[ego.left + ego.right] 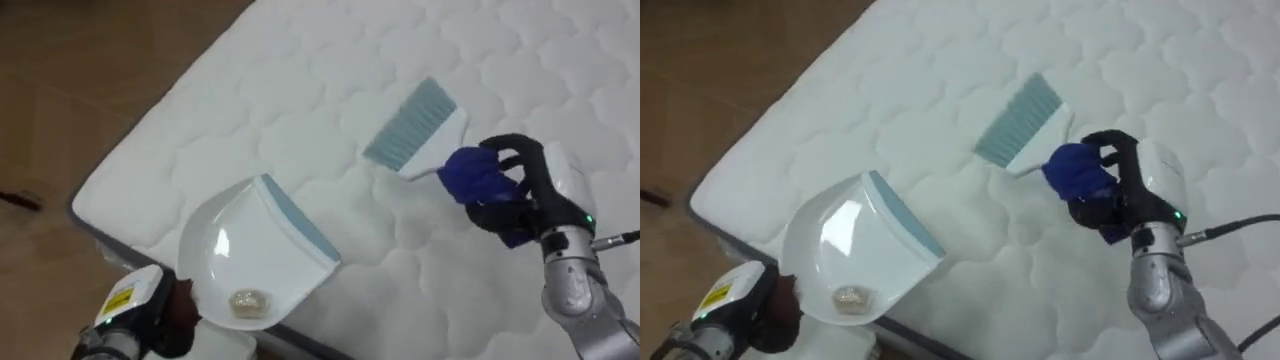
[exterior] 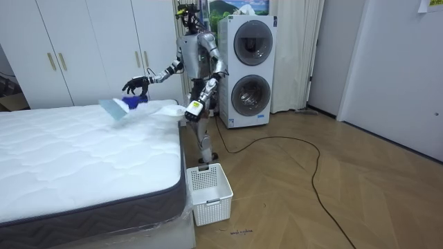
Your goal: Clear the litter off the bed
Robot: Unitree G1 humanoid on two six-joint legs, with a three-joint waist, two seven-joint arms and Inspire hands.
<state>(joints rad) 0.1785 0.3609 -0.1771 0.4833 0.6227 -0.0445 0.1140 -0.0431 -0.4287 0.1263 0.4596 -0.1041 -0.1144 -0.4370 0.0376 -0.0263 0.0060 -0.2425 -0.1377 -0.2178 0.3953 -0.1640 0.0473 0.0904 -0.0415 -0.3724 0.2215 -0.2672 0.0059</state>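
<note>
A white slatted basket [image 2: 208,194] stood on the wooden floor at the near corner of the bed [image 1: 300,80], whose bare quilted mattress stretched away toward the humanoid robot standing at its far corner. There the robot's left hand [image 1: 178,308] was tucked in behind a white dustpan [image 1: 250,250] propped at the mattress edge, its blue-lipped mouth facing in across the bed, apparently so that sweepings could be driven straight into it. How that hand had hold of the pan could not be told from here. A small pale scrap of debris [image 1: 248,300] already lay in the pan's hollow. Further in over the mattress, the right hand [image 1: 520,185] had its dark fingers loosening round the blue handle of a brush [image 1: 415,125]. The brush's teal bristles pointed away from the pan and hung low over the quilting, seemingly being set down and let go; whether they touched the fabric was unclear. Behind the robot rose two stacked front-loading machines [image 2: 249,69] and a wall of white wardrobe doors [image 2: 83,48].
</note>
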